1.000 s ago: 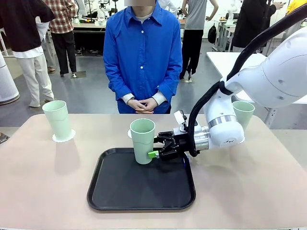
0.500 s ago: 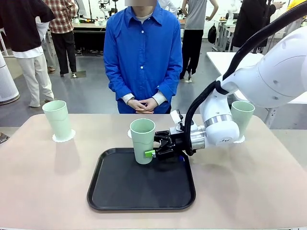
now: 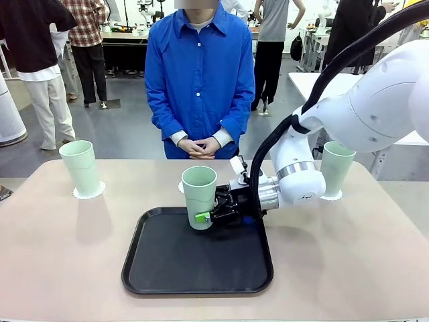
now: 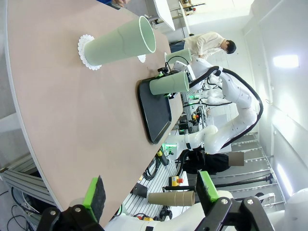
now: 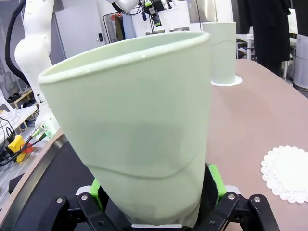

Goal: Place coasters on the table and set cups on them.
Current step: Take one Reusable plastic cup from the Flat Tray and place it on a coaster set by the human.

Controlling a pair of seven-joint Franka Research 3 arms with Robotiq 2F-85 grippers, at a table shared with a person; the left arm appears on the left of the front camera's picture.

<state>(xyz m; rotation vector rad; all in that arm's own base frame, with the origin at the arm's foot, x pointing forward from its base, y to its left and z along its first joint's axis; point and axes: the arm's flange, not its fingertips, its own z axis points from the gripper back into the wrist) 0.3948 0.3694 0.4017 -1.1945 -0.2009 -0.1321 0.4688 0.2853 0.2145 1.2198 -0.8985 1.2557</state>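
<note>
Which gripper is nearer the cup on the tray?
Right. The right gripper has its jaws shut on the cup on the tray; the left gripper hangs open beyond the table's edge.

Right arm [image 3: 375, 107]: glossy white rounded shells, a silver ring near the wrist, a thick black cable looping along it above the black tray [image 3: 198, 253]. Right gripper [image 3: 206, 216] black, with bright green pads on its fingers [image 5: 214, 179] and screws in the knuckles. Person beyond the tray: blue buttoned shirt [image 3: 200, 80], white cuffs.
</note>
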